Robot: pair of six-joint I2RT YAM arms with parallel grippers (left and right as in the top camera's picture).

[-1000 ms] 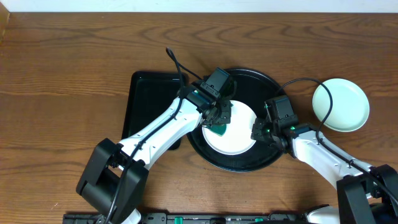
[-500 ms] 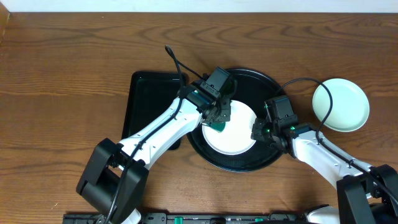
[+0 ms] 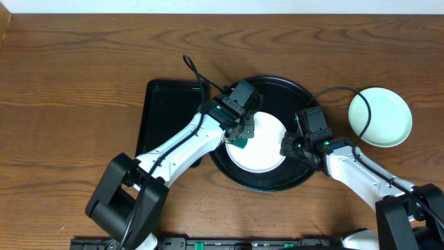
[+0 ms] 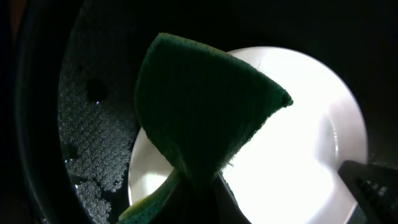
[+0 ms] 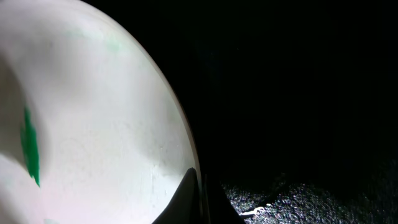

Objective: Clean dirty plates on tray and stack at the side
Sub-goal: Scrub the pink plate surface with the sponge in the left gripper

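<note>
While tray (image 3: 272,180) shows one plate (image 3: 267,149), second plate (image 3: 379,117) aside.

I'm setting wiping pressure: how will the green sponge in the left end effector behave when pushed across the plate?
Probably soft and floppy: the sponge folds into a wedge where the left end effector pinches it. Its coarse face likely drags rather than slides. It looks light, so it should hardly shove the plate.

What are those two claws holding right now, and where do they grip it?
The left gripper pinches a green sponge by its middle; the right gripper appears clamped on the edge of the plate.
</note>
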